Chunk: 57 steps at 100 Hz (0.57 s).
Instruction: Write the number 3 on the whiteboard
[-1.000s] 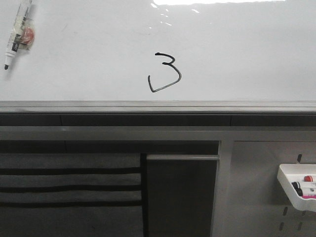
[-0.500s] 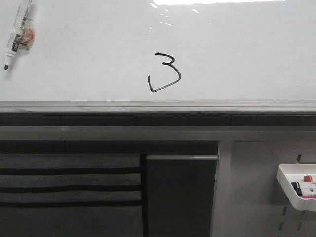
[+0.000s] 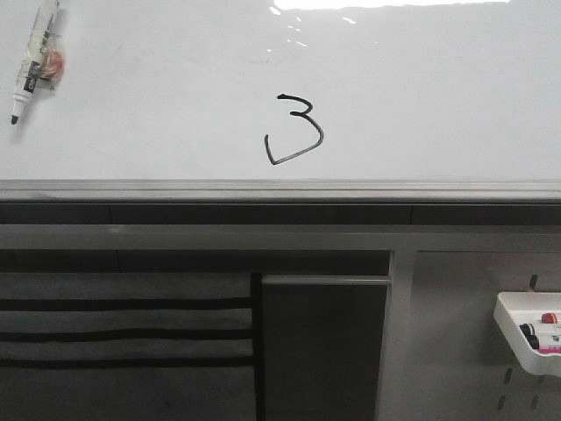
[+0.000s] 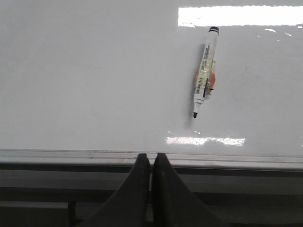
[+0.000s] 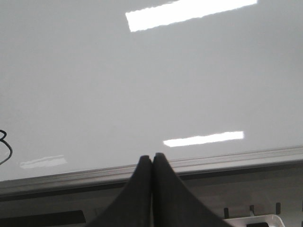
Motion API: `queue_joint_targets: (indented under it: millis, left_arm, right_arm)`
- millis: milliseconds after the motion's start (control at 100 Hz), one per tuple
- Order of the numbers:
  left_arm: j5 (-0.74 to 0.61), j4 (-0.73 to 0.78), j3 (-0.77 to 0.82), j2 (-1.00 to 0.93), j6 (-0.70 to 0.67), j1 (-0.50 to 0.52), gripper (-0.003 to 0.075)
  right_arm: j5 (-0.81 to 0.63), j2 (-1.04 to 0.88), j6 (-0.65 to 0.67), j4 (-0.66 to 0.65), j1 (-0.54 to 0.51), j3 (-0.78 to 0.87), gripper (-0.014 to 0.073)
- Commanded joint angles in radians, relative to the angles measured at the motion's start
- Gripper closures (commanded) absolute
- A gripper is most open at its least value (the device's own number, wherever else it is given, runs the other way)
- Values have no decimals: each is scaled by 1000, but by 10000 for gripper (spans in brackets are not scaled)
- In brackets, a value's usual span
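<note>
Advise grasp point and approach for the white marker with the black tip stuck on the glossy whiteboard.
Probably grip the white marker on its bare upper barrel, between the black end cap and the taped clear-and-orange holder at mid-body. Come straight at the whiteboard, jaws across the barrel: it lies flat against the board, tip down, slightly tilted. The left gripper, shut now, looks nearest.

Cut off on every side of the front view: whiteboard, wider than the frame. Clipped at the top edge there: marker, label print too small to read. Only a sliver of the 3 at the right wrist view's edge. Half out of frame at right: tray, contents too small to name.
</note>
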Motion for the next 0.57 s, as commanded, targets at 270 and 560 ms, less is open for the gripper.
queue_joint_targets:
  millis: [270, 560]
  left_arm:
    - [-73, 0, 3, -31, -11, 2, 738]
    - [-73, 0, 3, -31, -11, 2, 738]
  right_arm:
    - [-77, -21, 23, -19, -4, 23, 668]
    - [-77, -21, 23, -19, -4, 23, 668]
